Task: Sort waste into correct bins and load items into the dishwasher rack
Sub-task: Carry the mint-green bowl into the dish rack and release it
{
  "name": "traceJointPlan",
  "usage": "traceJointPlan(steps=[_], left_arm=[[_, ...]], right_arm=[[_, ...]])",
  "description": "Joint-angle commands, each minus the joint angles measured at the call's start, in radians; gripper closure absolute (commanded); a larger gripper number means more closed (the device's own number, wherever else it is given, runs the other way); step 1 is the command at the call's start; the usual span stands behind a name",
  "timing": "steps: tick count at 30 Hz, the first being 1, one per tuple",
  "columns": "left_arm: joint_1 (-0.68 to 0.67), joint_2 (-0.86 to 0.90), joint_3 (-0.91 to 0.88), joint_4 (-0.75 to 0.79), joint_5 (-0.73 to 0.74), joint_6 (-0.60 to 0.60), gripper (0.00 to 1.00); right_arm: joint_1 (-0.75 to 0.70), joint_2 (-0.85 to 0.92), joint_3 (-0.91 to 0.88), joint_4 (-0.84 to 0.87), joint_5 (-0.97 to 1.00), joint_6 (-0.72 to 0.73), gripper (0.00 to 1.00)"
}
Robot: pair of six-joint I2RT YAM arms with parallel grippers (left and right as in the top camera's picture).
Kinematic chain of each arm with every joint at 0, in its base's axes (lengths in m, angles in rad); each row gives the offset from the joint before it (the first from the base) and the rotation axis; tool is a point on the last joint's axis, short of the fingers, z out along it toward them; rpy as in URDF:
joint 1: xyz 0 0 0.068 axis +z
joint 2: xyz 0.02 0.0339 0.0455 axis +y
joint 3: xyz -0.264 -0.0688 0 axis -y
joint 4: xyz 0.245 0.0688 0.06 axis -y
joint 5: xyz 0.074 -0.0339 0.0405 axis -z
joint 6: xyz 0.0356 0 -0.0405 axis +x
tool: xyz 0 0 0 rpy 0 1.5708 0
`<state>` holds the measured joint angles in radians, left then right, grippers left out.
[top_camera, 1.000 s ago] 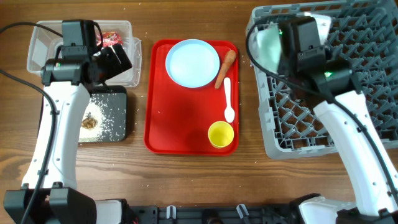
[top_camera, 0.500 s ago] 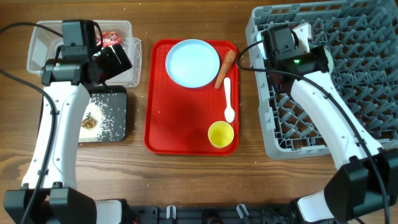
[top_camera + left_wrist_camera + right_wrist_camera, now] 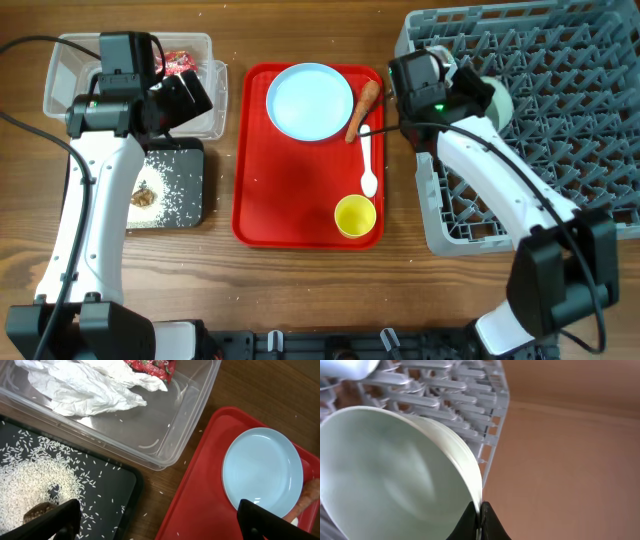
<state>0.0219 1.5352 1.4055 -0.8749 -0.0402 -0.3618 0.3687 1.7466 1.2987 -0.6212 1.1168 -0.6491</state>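
Observation:
My right gripper (image 3: 480,521) is shut on the rim of the pale green bowl (image 3: 395,475) and holds it tilted over the left part of the grey dishwasher rack (image 3: 445,390). Overhead, the right gripper (image 3: 455,90) and bowl (image 3: 497,100) are at the rack's (image 3: 560,150) far-left part. My left gripper (image 3: 155,525) is open and empty above the gap between the black tray (image 3: 115,480) and the red tray (image 3: 200,495). The clear tub (image 3: 165,435) holds the white napkin (image 3: 85,387) and the red wrapper (image 3: 152,366). Rice (image 3: 35,467) and the brown scrap (image 3: 37,512) lie on the black tray.
The red tray (image 3: 290,190) holds the light blue plate (image 3: 310,100), the orange carrot (image 3: 362,110), the white spoon (image 3: 367,160) and the yellow cup (image 3: 354,215). Stray rice grains lie on the wood. A pale blue rim (image 3: 350,365) shows at the right wrist view's top left.
My right arm has turned and come lower with the pale green bowl, over the rack's left part. The left arm has not moved.

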Motion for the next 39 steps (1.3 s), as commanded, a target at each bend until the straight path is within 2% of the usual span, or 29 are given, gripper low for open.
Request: traceJointPlan(steps=[1, 8, 10, 11, 12, 15, 16, 17, 19, 20, 24, 27, 29, 30, 35, 37, 39], left_arm=[[0.004, 0.004, 0.005, 0.002, -0.01, -0.013, 0.0], [0.004, 0.004, 0.005, 0.002, -0.01, -0.013, 0.0], [0.004, 0.004, 0.005, 0.002, -0.01, -0.013, 0.0], [0.004, 0.004, 0.005, 0.002, -0.01, -0.013, 0.0], [0.004, 0.004, 0.005, 0.002, -0.01, -0.013, 0.0], [0.004, 0.004, 0.005, 0.002, -0.01, -0.013, 0.0], [0.004, 0.004, 0.005, 0.002, -0.01, -0.013, 0.0], [0.004, 0.004, 0.005, 0.002, -0.01, -0.013, 0.0], [0.004, 0.004, 0.005, 0.002, -0.01, -0.013, 0.0], [0.004, 0.004, 0.005, 0.002, -0.01, -0.013, 0.0], [0.004, 0.004, 0.005, 0.002, -0.01, -0.013, 0.0], [0.004, 0.004, 0.005, 0.002, -0.01, -0.013, 0.0], [0.004, 0.004, 0.005, 0.002, -0.01, -0.013, 0.0], [0.004, 0.004, 0.005, 0.002, -0.01, -0.013, 0.0], [0.004, 0.004, 0.005, 0.002, -0.01, -0.013, 0.0], [0.004, 0.004, 0.005, 0.002, -0.01, -0.013, 0.0], [0.004, 0.004, 0.005, 0.002, -0.01, -0.013, 0.0]], right_arm=[[-0.002, 0.017, -0.022, 0.012, -0.023, -0.002, 0.96], [0.029, 0.017, -0.044, 0.004, -0.054, 0.031, 0.96], [0.058, 0.017, -0.044, 0.004, -0.055, 0.028, 0.91], [0.073, 0.017, -0.044, 0.003, -0.066, 0.027, 0.84], [0.092, 0.017, -0.044, 0.003, -0.076, 0.027, 0.72], [0.123, 0.017, -0.044, 0.003, -0.105, 0.025, 0.64], [0.132, 0.017, -0.044, 0.003, -0.106, 0.023, 0.5], [0.14, 0.017, -0.044, 0.003, -0.106, 0.023, 0.25], [0.156, 0.017, -0.044, 0.013, -0.106, 0.023, 0.06], [0.158, 0.017, -0.044, 0.024, -0.106, 0.024, 0.0], [0.159, 0.013, -0.042, 0.153, -0.129, 0.028, 0.0], [0.159, -0.018, -0.008, 0.226, -0.217, 0.104, 0.0], [0.159, -0.056, 0.037, 0.225, -0.422, 0.195, 0.0], [0.159, -0.085, 0.05, 0.227, -0.583, 0.287, 0.0], [0.161, -0.127, 0.051, 0.147, -1.147, 0.621, 0.0], [0.161, -0.127, 0.05, 0.095, -1.39, 0.826, 0.0], [0.161, -0.127, 0.05, 0.074, -1.47, 0.86, 0.0]])
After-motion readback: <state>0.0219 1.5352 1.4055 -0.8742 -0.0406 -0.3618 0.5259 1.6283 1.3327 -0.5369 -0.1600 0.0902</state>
